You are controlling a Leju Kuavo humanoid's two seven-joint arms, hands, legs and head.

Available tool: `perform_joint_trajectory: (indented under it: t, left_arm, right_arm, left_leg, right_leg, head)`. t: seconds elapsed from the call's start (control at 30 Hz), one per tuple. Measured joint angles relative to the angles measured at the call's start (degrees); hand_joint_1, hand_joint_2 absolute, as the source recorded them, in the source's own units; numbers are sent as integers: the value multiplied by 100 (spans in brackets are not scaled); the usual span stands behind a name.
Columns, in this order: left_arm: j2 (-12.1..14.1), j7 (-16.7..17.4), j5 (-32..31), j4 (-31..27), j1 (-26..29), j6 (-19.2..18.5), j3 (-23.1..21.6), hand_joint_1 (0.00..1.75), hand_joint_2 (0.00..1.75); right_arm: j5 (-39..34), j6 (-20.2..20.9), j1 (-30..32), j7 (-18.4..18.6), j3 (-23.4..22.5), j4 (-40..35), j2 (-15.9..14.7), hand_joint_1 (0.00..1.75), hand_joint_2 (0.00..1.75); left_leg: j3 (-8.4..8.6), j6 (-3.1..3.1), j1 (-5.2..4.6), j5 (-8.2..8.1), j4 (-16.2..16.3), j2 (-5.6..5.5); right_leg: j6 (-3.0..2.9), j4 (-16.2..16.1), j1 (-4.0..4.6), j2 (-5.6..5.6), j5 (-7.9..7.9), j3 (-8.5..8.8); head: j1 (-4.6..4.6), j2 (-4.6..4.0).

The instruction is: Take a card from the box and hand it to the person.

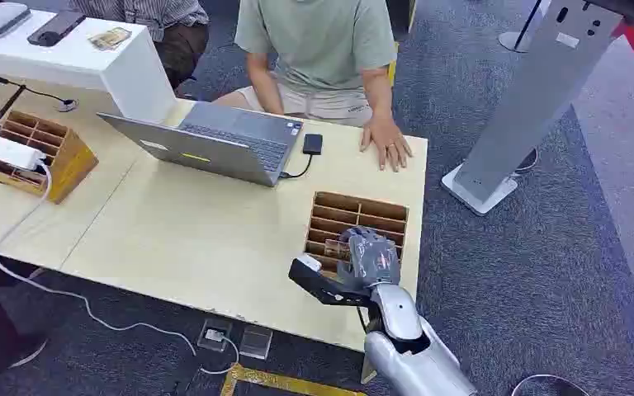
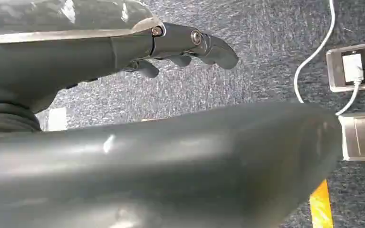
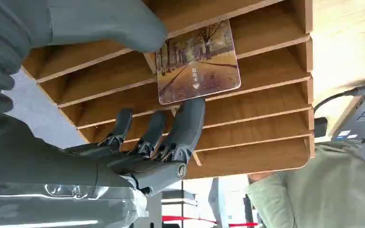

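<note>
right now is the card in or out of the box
Partly out: the card stands up above the dividers of the box, its lower edge still in a slot, pinched by the right robot hand.

Right arm is reaching up from 6 o'clock in the head view, right hand (image 1: 369, 257) pointing toward 12. Thumb and fingers (image 3: 185, 128) are pinching from opposite sides. Left hand (image 2: 180, 47) is hanging down, fingers loosely curled, holding nothing.

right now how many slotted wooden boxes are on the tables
2: one box under the right hand, where a card sits; another box at the far left beside the laptop.
</note>
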Motion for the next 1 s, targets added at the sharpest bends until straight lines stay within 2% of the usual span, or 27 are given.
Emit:
perform_joint_trajectory:
  t: [0.1, 0.3, 0.37, 1.0]
  left_arm:
    - [0, 2, 0, 0, 0, 2, 0, 0, 0]
    - [0, 24, 0, 0, 0, 0, 0, 0, 0]
    - [0, 24, 0, 0, 0, 0, 0, 0, 0]
    - [9, -33, -17, 0, -1, -44, 0, 0, 0]
  right_arm:
    - [-7, -2, -15, 24, 0, 7, 0, 112, 175]
    - [0, -52, -41, 55, 0, 13, 0, 117, 175]
    - [7, -41, -43, 63, 0, 15, 0, 127, 175]
    - [170, 44, -2, 175, 9, 15, 2, 140, 175]
  left_leg:
    - [0, 0, 0, 0, 0, 0]
    - [2, 0, 0, 0, 0, 0]
    - [2, 0, 0, 0, 0, 0]
    - [7, 0, 0, 0, 0, 1]
  right_leg:
    - [0, 0, 0, 0, 0, 0]
    - [0, 0, 0, 0, 0, 1]
    - [0, 0, 0, 0, 0, 1]
    - [0, 0, 0, 0, 0, 5]
  head:
    - [0, 0]
    - [0, 0]
    - [0, 0]
    - [0, 0]
